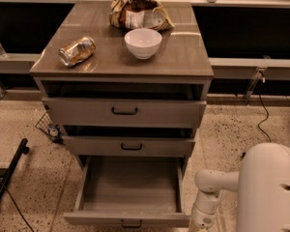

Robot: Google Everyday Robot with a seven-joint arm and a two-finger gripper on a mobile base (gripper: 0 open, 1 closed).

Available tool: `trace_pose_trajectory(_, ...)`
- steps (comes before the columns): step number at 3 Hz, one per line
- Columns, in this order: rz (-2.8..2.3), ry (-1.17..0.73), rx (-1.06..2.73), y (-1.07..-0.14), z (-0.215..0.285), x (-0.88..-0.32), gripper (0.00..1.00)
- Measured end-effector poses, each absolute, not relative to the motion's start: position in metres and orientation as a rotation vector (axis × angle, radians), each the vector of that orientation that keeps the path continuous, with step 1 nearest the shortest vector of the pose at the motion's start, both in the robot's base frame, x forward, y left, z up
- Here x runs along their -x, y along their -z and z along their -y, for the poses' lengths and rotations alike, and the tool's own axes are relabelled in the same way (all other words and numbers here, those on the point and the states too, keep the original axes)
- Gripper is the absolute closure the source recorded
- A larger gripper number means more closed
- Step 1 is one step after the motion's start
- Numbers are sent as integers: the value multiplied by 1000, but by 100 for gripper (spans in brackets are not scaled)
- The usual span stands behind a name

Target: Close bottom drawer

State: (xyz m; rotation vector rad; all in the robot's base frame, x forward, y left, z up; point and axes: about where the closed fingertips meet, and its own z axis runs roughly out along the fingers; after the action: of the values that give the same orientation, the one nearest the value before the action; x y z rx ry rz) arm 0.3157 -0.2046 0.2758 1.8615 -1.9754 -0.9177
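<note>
Speckled floor [241, 139] is spreading around a grey-brown cabinet [183, 52]. At near right, the white robot body [270, 192] is standing. The bottom drawer [130, 185] is sitting pulled far out. The arm [210, 187] is hanging just right of its front. The gripper is lying below the near edge, so its grip cannot be told. A bowl [143, 42], bag [137, 13] and can [77, 50] are resting on top.

gripper: being hidden below the bottom edge, lower right, where the white arm [206, 203] is being cut off.
robot body [270, 192]: being cropped by the right and bottom edges.
bag [137, 12] print: being blurred past reading.
top drawer [123, 111] inside: being hidden in shadow.
</note>
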Motion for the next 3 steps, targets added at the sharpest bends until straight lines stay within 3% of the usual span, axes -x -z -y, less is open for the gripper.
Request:
trace_pose_trajectory(2,1970,925,-1857,-274,204,-312,87)
trace_pose_trajectory(3,1953,940,-1862,-271,203,-310,100)
